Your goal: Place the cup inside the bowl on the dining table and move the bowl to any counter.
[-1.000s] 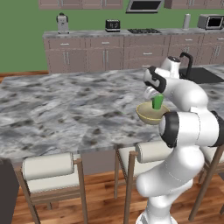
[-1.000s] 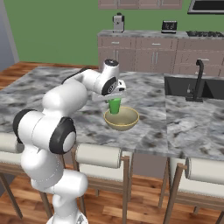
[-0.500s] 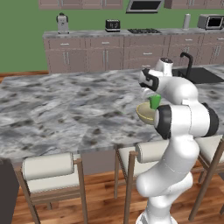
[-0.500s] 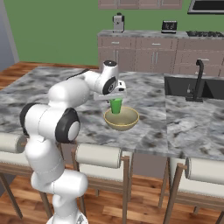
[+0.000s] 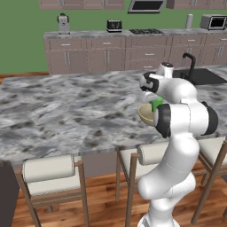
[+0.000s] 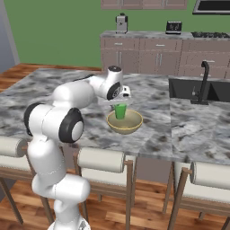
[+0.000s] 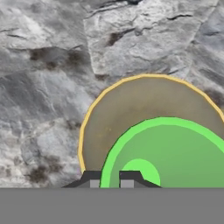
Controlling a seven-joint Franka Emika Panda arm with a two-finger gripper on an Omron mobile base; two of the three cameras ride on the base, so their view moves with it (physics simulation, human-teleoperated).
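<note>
Marble dining table (image 6: pixel 179 130), stools (image 6: pixel 101 160) along near edge; bowl (image 6: pixel 124 122) resting on its top; cup (image 6: pixel 120 111) upright, held above the bowl's hollow; gripper (image 7: pixel 109 180) clamped on the cup's rim; beyond, counter (image 5: pixel 111 33) over brown cabinets, green wall

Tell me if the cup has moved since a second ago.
Yes. The cup stays over the bowl, but slightly lower; the arm shifted with it.
</note>
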